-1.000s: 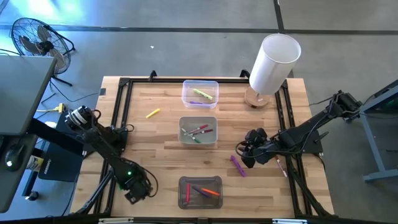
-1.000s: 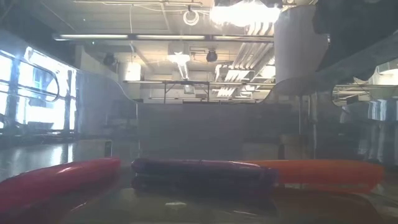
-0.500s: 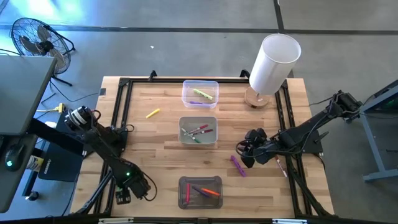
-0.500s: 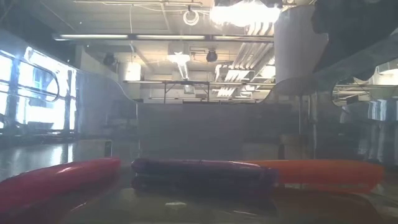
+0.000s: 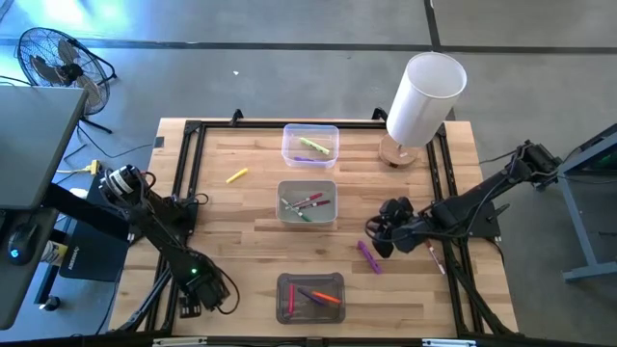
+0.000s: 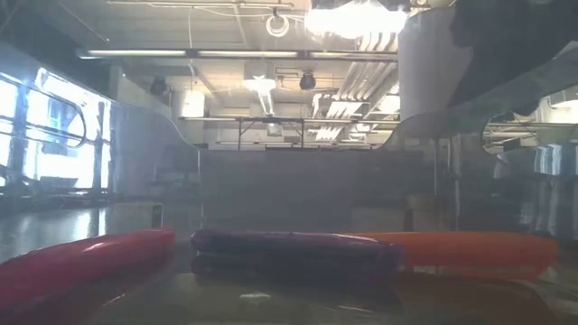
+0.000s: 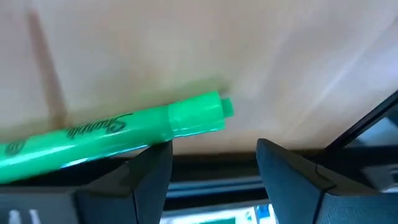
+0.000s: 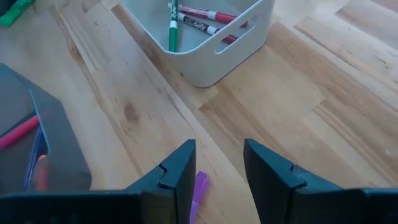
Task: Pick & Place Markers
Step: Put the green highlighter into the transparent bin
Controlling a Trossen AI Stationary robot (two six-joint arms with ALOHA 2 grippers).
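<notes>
The left claw point(image 7: 214, 158) sits low at the bench's point(image 5: 255, 207) near-left edge, fingers spread near a green marker point(image 7: 118, 134) lying flat, apparently to grip it, while the right claw point(image 8: 217, 165) hovers open over a purple marker point(image 5: 368, 255) beside the middle bin point(image 5: 308, 202).

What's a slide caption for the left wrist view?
Left gripper, fingers open, poised over a green marker lying on the wooden table.

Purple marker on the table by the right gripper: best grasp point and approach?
Grip the purple marker mid-barrel, coming straight down with fingers across its width. It lies flat on bare wood, angled diagonally, so rotate the wrist to suit. The right gripper, open, sits just beside its upper end, and nothing crowds it.
</notes>
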